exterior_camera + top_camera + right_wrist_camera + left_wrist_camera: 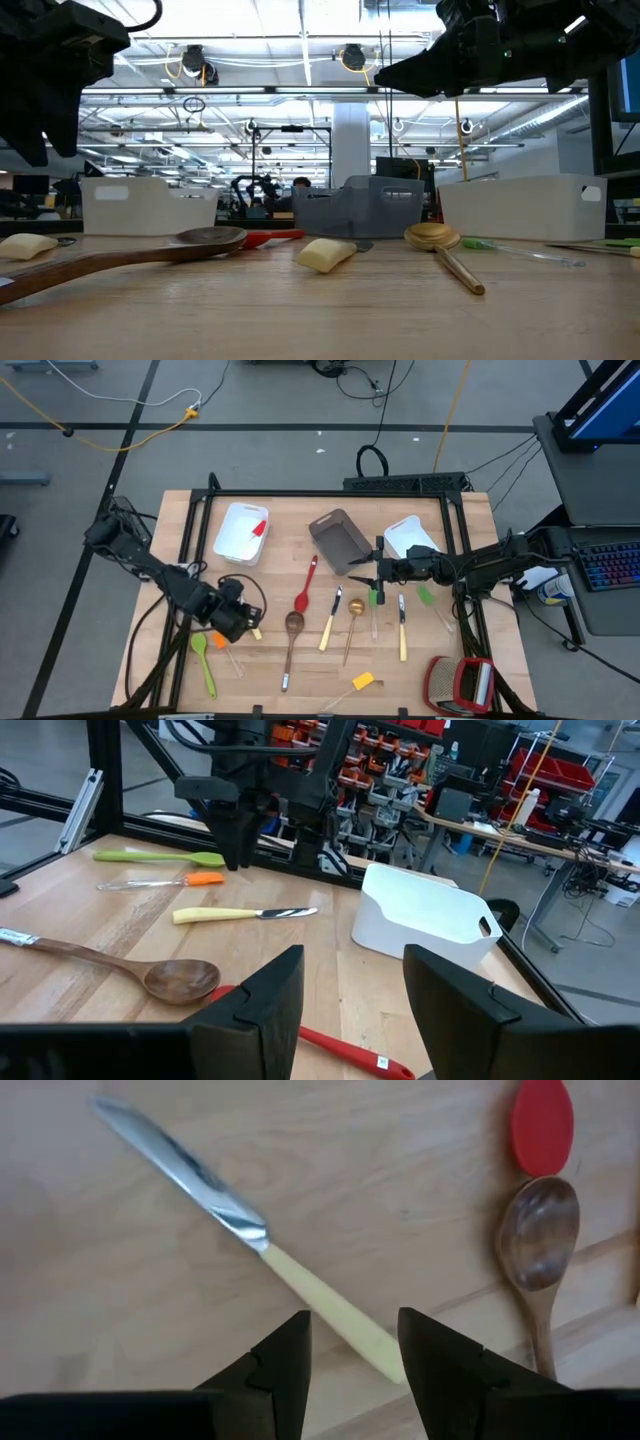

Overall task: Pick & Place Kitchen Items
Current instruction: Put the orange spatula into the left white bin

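Several slim utensils lie flat on the wooden table: a red spoon [305, 588], a brown wooden spoon [292, 635], a gold spoon [353, 612], pale-handled knives [329, 622] [402, 628], a green spatula [203, 662], an orange piece [220, 641] and a yellow piece [362, 681]. My left gripper [355, 1350] [240, 622] is open and hovers over another pale-handled knife [250, 1230]. Its fingers stand on either side of the handle's end [360, 1342]. My right gripper [345, 1010] [362, 570] is open and empty, beside the grey bin and near the red spoon [340, 1050].
A white bin [240, 532] with a red item inside, a grey bin [340, 542] and a second white bin [410, 538] stand along the far side. A bulky red-and-silver object [460, 685] sits at the near right corner. Black frame rails [190, 550] border the table.
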{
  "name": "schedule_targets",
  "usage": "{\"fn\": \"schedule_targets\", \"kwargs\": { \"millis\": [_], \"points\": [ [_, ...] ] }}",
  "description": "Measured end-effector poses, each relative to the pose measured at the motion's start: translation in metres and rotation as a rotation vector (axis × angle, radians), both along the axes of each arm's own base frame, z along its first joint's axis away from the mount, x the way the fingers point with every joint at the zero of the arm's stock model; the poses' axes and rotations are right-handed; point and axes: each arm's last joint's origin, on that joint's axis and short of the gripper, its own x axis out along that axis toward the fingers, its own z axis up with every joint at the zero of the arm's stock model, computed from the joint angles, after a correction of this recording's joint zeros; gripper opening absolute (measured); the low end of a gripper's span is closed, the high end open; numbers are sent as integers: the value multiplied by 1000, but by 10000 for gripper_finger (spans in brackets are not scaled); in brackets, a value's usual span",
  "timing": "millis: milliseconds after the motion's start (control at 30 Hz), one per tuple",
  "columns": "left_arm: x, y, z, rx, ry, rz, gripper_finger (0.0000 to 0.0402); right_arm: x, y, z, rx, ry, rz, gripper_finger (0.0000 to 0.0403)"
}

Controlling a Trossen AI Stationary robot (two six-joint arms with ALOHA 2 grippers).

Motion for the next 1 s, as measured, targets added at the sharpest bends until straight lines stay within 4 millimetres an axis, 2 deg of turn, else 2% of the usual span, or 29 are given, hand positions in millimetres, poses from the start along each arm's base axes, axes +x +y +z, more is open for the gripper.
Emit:
{"fn": "schedule_targets", "kwargs": {
  "millis": [300, 767, 1000],
  "points": [
    [-6, -10, -1, -10, -27, 54, 154, 0, 0, 0, 0, 0, 0, 164],
    [10, -29, -22, -81, -9, 42, 154, 0, 0, -1, 13, 11, 3, 165],
    [13, -31, -26, -88, -8, 40, 154, 0, 1, -3, 119, 33, 25, 164]
  ]
}}
